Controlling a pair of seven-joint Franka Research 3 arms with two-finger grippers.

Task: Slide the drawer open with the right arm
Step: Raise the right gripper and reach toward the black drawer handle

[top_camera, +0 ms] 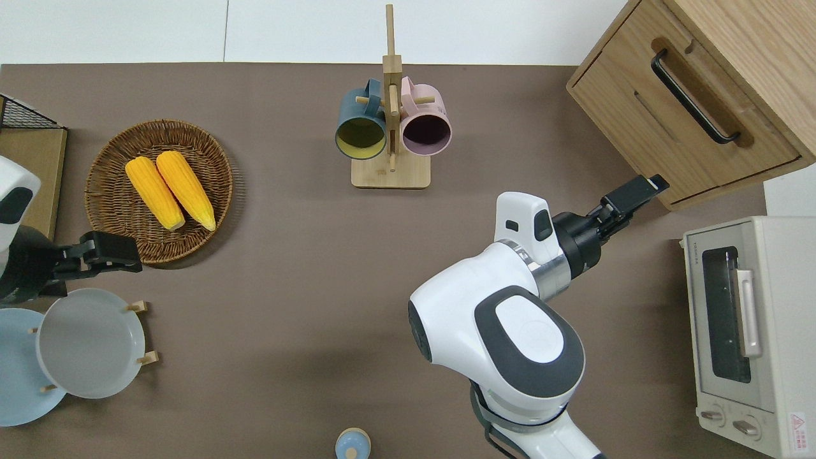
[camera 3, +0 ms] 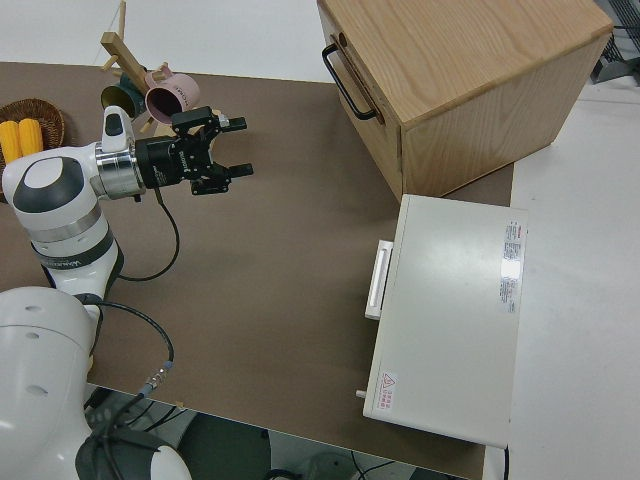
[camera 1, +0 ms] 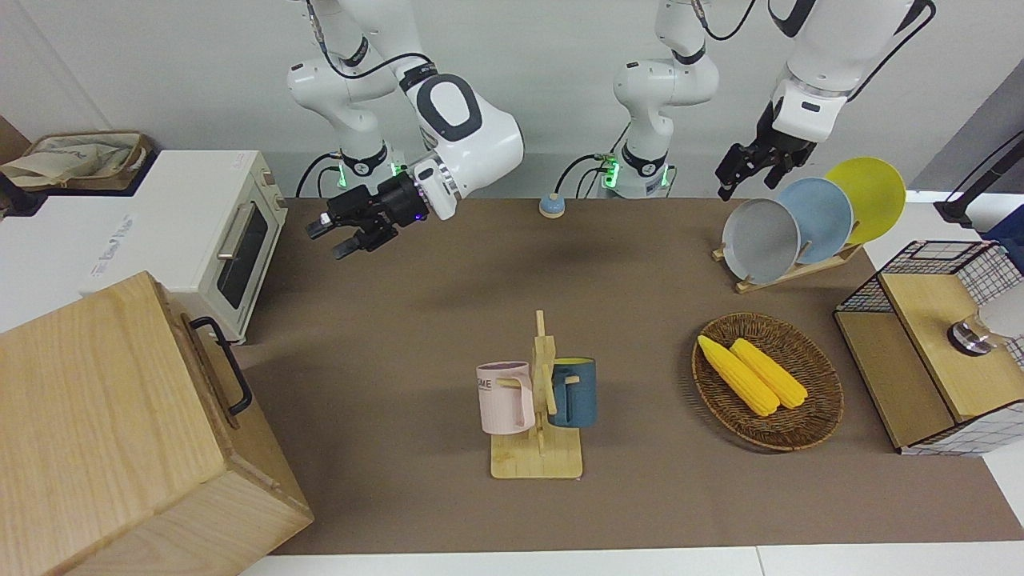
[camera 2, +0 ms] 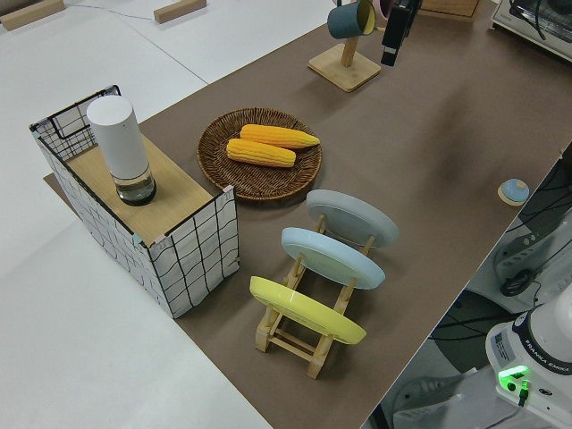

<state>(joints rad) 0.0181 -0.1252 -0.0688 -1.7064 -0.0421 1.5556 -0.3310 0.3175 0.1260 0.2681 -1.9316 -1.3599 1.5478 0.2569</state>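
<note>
The drawer (top_camera: 665, 125) is shut in the big pale wooden box (camera 1: 96, 416) at the right arm's end of the table. Its black loop handle (top_camera: 693, 95) also shows in the front view (camera 1: 226, 366) and the right side view (camera 3: 345, 80). My right gripper (top_camera: 639, 192) is open and empty, turned on its side. It hangs over the brown mat just off the box's corner nearest the robots, apart from the handle. It also shows in the front view (camera 1: 330, 242) and the right side view (camera 3: 240, 147). My left arm is parked, its gripper (camera 1: 732, 180) in view.
A white toaster oven (top_camera: 746, 325) stands beside the box, nearer to the robots. A wooden mug rack (top_camera: 390, 175) with a blue and a pink mug stands mid-table. A basket of corn (camera 1: 824, 416), a plate rack (camera 1: 752, 280) and a wire-and-wood rack (camera 1: 936, 336) are at the left arm's end.
</note>
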